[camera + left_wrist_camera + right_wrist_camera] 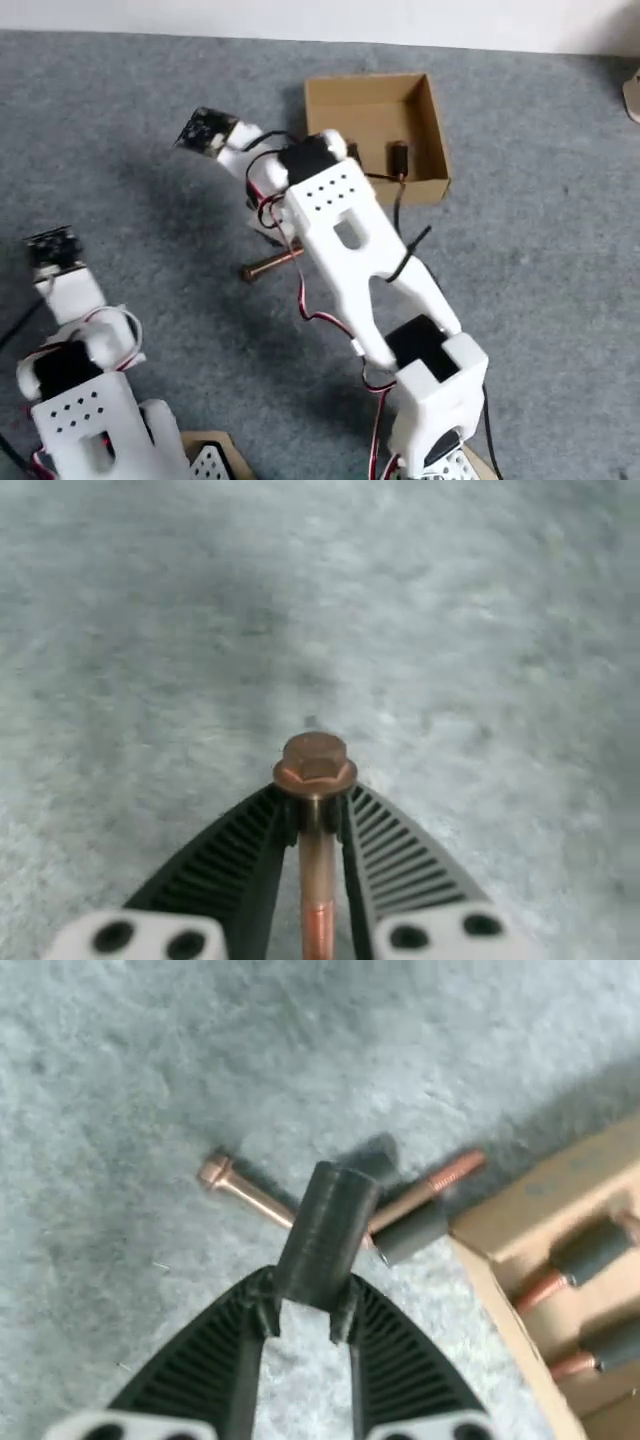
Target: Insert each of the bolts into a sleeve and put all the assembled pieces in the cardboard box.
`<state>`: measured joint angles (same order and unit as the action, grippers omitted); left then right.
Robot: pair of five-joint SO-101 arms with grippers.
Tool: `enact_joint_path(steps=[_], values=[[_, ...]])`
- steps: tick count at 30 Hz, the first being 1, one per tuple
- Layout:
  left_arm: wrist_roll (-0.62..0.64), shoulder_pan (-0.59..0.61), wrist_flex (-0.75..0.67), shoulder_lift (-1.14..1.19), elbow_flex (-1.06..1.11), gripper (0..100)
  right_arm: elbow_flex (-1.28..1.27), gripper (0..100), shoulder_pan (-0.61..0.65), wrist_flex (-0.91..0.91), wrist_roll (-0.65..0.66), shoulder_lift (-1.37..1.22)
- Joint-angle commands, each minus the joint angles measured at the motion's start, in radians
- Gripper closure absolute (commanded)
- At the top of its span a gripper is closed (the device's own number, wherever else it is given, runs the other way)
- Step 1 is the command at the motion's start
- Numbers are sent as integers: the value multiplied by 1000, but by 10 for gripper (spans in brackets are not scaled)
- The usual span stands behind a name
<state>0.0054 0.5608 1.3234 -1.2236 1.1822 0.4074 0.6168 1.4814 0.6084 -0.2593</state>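
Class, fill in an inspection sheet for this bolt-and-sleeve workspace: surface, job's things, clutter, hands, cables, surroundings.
Surface: grey carpet, flat.
Job's things: cardboard box open, with assembled pieces inside; one bolt and one sleeve each gripped; two loose bolts and a loose sleeve lie on the carpet by the box.
Clutter: nothing seen.
Hands: left hand shut on the bolt's shank, head sticking out; right hand shut on the sleeve, above the carpet near the box.
Cables: red and black wires run along the right arm.
Surroundings: pale strip beyond the carpet's far edge.
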Motion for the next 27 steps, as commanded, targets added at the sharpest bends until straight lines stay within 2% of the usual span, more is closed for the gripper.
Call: enact_joint_path(steps=[1, 7, 17, 23, 27], values=[[-11, -97, 15, -12, -13, 994, -4, 993, -51, 12, -40, 90], [-11, -170, 17, -12, -13, 994, -193, 993, -111, -77, -75, 226], [-11, -251, 18, -10, -15, 994, -699, 993, -122, -298, -75, 584], [-58, -366, 32, -10, -15, 994, -835, 993, -147, -311, -71, 716], [-55, -380, 32, -10, -24, 994, -918, 993, -217, -311, -66, 773]])
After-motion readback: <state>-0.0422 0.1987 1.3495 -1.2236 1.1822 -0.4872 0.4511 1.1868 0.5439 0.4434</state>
